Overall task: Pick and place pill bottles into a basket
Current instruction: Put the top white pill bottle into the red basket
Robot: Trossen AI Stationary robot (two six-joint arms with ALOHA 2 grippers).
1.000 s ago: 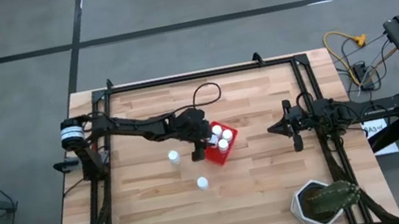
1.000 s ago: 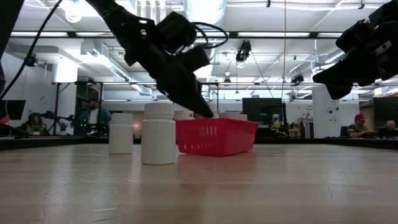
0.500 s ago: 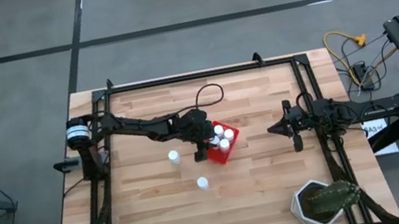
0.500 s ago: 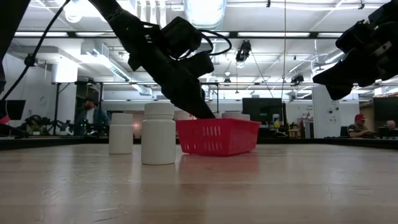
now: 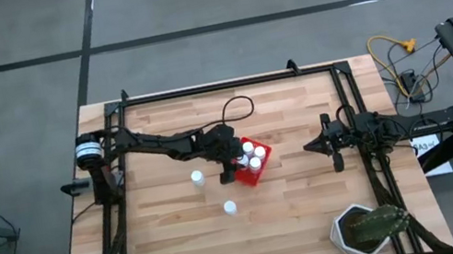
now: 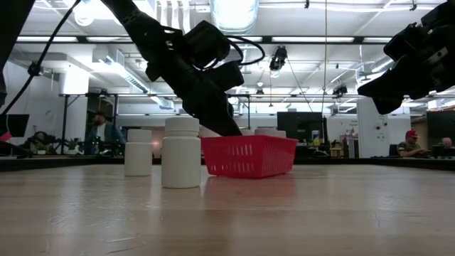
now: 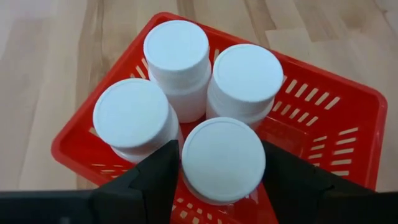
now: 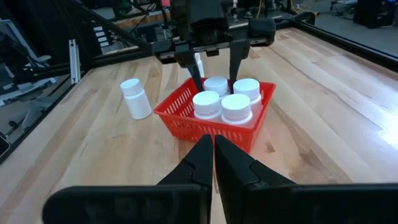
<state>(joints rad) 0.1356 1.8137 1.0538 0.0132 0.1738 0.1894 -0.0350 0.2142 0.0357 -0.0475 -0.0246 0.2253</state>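
Left gripper [image 7: 222, 163]: fingers parted around fourth pill bottle [image 7: 224, 160] standing in red basket [image 7: 323, 109], apparently releasing it | two bottles [image 5: 197, 178] wait on table [image 5: 299, 217] | right gripper [image 8: 213, 163]: closed, empty, parked aside

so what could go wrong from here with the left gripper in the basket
1. The left gripper straddles a bottle packed against three others in the red basket; lifting out carelessly could drag it or tip a neighbour.
2. The fingers sit inside the basket wall, so a sideways pull-out might shove the light basket.
3. Two bottles wait on the table; a low swing back could knock one.
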